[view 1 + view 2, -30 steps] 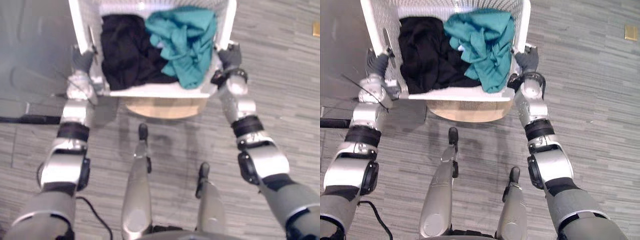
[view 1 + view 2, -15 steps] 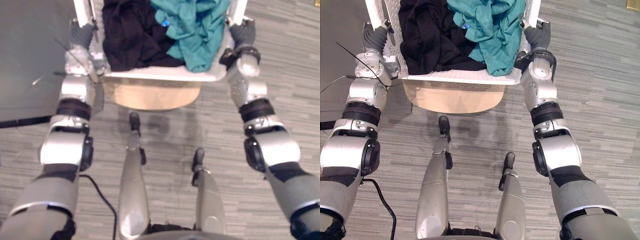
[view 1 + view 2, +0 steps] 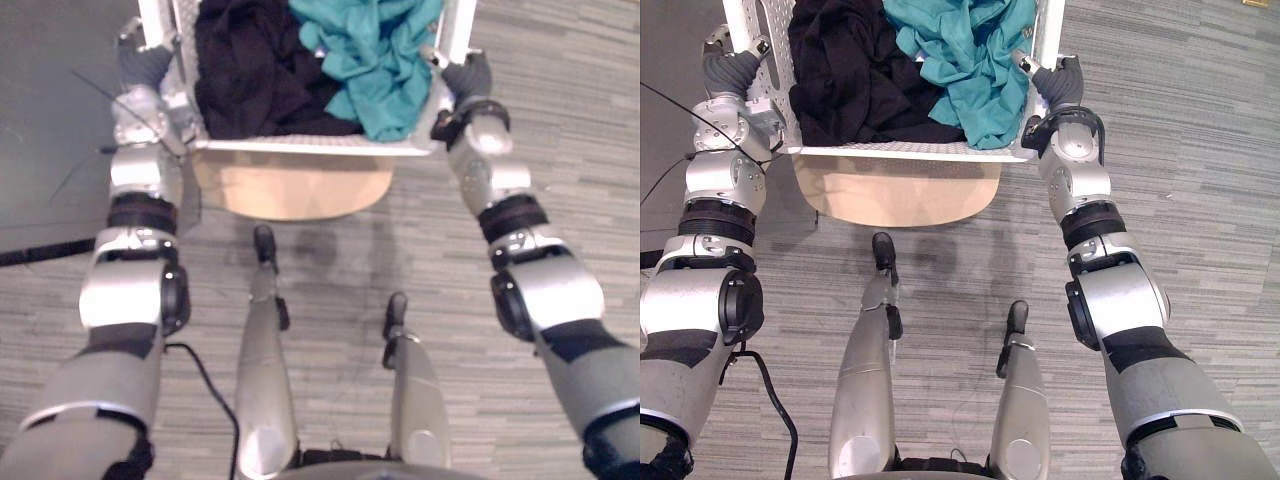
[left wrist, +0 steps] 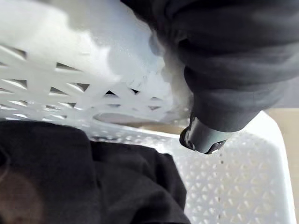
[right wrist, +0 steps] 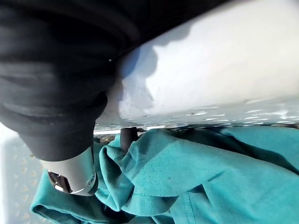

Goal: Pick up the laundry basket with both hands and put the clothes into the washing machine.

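The white laundry basket (image 3: 910, 150) is between the two hands, its near rim towards the robot. Inside it, a black garment (image 3: 840, 70) fills the left half and a teal garment (image 3: 960, 50) the right half. The left hand (image 3: 730, 70) is letting go of the basket's left wall, thumb hooked over to the inside beside the black cloth. The right hand (image 3: 1060, 85) is letting go of the right wall the same way, thumb against the teal cloth. Under the basket's near edge sits a round tan stool (image 3: 895, 195); whether the basket rests on it or is clear of it is hard to judge from above. Grey plank floor (image 3: 1200, 150) surrounds the basket.
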### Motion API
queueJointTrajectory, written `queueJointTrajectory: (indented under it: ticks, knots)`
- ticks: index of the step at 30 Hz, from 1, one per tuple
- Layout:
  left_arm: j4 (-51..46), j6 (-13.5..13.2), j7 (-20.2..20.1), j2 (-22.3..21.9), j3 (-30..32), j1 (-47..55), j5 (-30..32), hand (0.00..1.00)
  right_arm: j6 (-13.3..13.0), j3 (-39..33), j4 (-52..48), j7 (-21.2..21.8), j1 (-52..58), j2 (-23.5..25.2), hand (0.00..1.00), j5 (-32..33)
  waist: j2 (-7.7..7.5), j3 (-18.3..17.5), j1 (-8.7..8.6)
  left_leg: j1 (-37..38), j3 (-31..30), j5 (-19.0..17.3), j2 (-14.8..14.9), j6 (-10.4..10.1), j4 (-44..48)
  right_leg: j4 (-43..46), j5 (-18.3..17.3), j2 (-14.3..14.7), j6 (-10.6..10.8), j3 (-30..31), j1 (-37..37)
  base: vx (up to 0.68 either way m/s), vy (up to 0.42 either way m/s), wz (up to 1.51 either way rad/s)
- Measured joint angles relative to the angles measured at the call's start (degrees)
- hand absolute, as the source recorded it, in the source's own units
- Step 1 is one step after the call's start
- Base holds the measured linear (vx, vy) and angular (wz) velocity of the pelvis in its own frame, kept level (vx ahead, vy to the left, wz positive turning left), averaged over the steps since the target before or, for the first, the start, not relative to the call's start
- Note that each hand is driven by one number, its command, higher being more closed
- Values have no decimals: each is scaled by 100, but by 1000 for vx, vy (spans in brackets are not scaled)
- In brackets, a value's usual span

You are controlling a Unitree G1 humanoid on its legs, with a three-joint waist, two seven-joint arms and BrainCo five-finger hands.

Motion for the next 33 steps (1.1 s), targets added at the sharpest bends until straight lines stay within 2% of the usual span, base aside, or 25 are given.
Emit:
queueJointTrajectory:
  ticks: [3, 10, 14, 22, 25, 27, 29, 33]
  knots:
    - [4, 85, 12, 20, 229, 39, 9, 0, 145, 106, 71, 93, 106, -7, 0, 91, 0, 0, 18, 0, -32, 1, -6, 1, 0, 36, -17, -2, -3, -49, 12, 3, -48, 6]
    - [3, 171, -42, 173, 450, 262, 190, 0, 241, 159, 50, 239, 235, -138, 0, 93, 6, -2, 85, 38, -86, -4, -21, -1, 18, 82, -67, -6, -8, -103, 92, -18, -48, 5]
    - [-4, 204, -127, 247, 868, 746, 236, 0, 260, 161, 50, 362, 332, -153, 0, 89, 9, 0, 133, 117, -145, -4, -27, 5, 17, 141, -133, -2, -17, -173, 197, -15, -61, 9]
    - [-199, 206, -151, 266, 983, 1354, 223, 0, 295, 53, -477, 437, 649, -388, 0, 89, 20, 4, 152, 370, -151, -94, -123, 36, 19, 121, -157, -95, -11, -253, 513, -7, -41, 10]
    - [-525, 190, -122, 266, 950, 1596, 215, 0, 279, -237, -741, 425, 872, -493, 0, 90, 21, 5, 154, 590, -114, -120, -131, 41, 13, 126, -163, -118, -3, -249, 709, -10, -54, 5]
    - [-920, 138, -84, 266, 818, 1824, 211, 0, 254, -363, -943, 407, 1156, -670, 0, 93, 23, 3, 145, 767, -88, -146, -201, 50, 3, 140, -217, -192, 1, -258, 880, 8, -38, 13]
    - [-1566, -67, -18, 266, 696, 2234, 107, 0, 225, -473, -1217, 407, 1648, -967, 0, 95, 28, 2, 147, 1027, -10, -241, -284, 57, 0, 133, -241, -299, 18, -257, 1114, 22, -29, 14]
    - [-2447, -350, 114, 280, 528, 2854, -34, 0, 204, -778, -1802, 419, 2560, -1195, 0, 96, 34, -3, 157, 1372, 107, -324, -347, 86, 7, 110, -283, -392, 24, -285, 1461, 29, -35, 9]
